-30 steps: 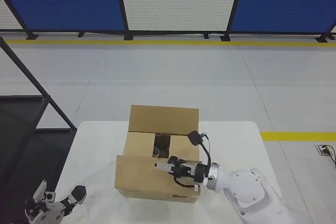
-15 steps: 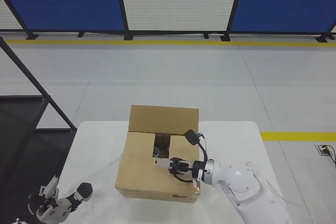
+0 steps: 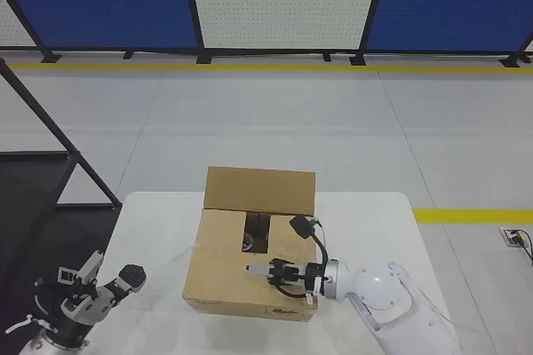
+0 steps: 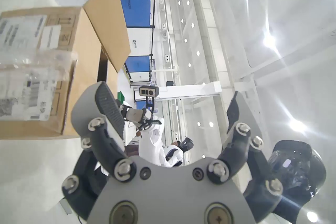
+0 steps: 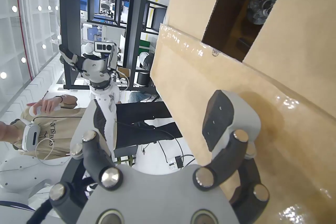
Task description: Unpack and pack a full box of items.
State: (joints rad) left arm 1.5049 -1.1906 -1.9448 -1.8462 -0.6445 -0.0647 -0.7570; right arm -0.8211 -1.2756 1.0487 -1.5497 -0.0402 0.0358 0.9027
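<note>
White table (image 3: 151,248) — cardboard box (image 3: 220,266) atop.

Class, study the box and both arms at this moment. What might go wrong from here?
1. The right pincer is open over the near flap, gripping nothing, so that flap may spring up.
2. The left pincer sits apart by the table's edge, so nothing braces the box; a push might slide it.

3 folded flaps cover most of the box (image 3: 215,266), leaving 1 narrow slot (image 3: 256,232) between the side flaps, with the rear flap (image 3: 259,189) upright behind it. The right tool (image 3: 253,267) hangs just over the near flap, before that slot. Open bench (image 3: 151,235) separates box and left tool (image 3: 114,271).
</note>
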